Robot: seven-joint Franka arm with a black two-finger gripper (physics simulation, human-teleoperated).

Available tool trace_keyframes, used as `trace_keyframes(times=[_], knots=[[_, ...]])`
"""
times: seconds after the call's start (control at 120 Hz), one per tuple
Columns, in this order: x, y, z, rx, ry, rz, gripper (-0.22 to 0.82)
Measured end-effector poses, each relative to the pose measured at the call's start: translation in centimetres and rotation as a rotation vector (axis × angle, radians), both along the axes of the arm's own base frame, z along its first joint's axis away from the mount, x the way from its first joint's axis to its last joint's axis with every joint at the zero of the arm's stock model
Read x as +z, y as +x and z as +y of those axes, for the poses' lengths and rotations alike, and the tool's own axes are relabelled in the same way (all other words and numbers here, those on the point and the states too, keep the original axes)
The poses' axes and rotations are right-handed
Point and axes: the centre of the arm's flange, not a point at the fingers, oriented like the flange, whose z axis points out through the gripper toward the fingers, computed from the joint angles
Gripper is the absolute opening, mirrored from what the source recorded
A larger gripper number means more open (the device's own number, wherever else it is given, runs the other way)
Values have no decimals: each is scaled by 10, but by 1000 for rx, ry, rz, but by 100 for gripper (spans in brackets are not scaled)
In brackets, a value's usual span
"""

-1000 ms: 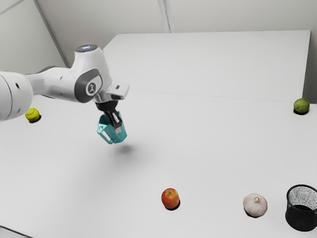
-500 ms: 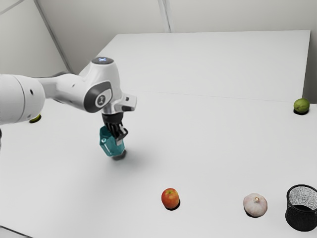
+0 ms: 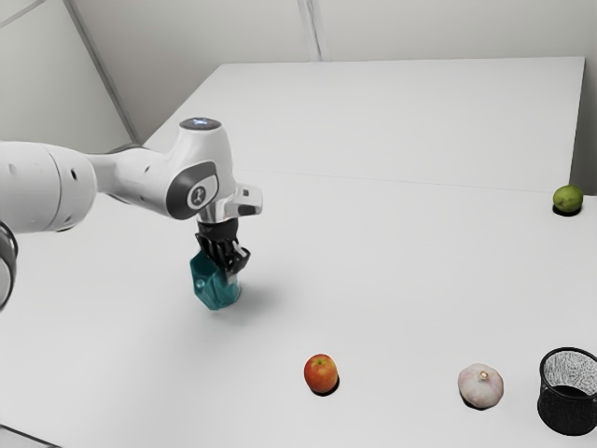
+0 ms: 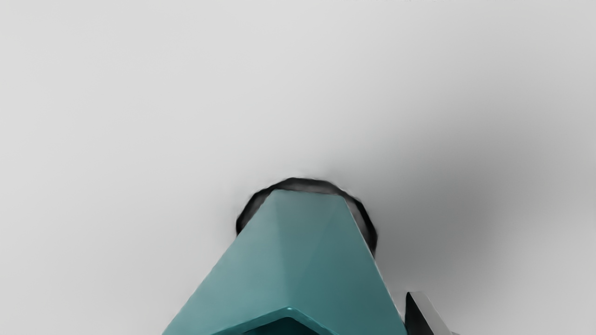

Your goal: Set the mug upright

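My gripper [image 3: 229,269] points down at the teal mug [image 3: 213,283], shut on its upper part. The mug stands mouth up at the table surface and leans a little toward the exterior view's left; whether its base rests flat I cannot tell. In the wrist view the mug [image 4: 298,251] tapers down to a dark outline on the table around its base, with part of its rim near the hand. One fingertip of my gripper [image 4: 421,311] lies along the mug's side; the other is hidden.
On the white table [image 3: 392,252] an apple [image 3: 321,373] lies nearest the mug. Farther toward the exterior view's right are a garlic bulb [image 3: 480,385], a black mesh cup [image 3: 568,397] and a green lime [image 3: 567,199].
My hand has come down and toward the exterior view's right with the mug, which has turned closer to upright and reached the table surface. The arm now hides the tennis ball.
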Motion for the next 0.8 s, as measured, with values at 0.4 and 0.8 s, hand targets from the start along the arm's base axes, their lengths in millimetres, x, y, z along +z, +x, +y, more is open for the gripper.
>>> trace_keyframes(times=[0.4, 0.8], knots=[[81, 1, -1, 56, -39, -139, 51], [266, 44, -3, 21, -108, -289, 59]])
